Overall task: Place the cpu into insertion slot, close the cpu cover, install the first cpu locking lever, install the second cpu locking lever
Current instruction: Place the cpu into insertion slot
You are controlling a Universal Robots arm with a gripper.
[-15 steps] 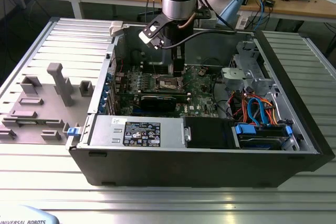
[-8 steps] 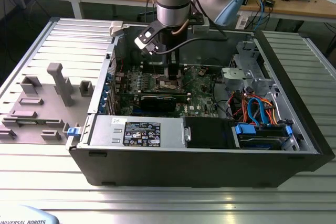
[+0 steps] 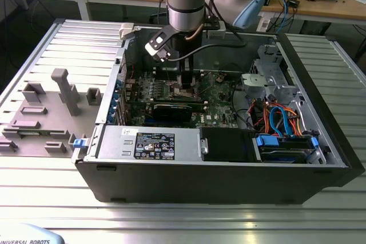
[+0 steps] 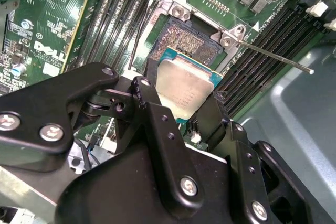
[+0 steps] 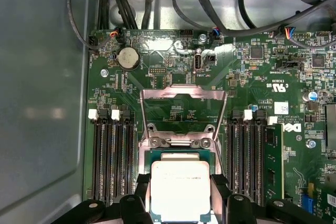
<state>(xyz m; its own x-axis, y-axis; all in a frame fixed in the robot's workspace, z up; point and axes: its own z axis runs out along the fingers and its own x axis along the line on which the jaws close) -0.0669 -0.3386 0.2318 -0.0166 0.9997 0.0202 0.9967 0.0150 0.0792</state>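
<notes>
Pinching the cpu [image 4: 184,85] in our gripper [image 4: 184,97]
We hold it just over the open insertion slot [image 4: 190,39] (cpu cover [image 5: 184,94] raised)

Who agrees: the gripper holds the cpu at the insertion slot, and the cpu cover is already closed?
Not quite. The gripper holds the cpu at the insertion slot, but the cpu cover is open, swung back, as the first wrist view shows.
</notes>
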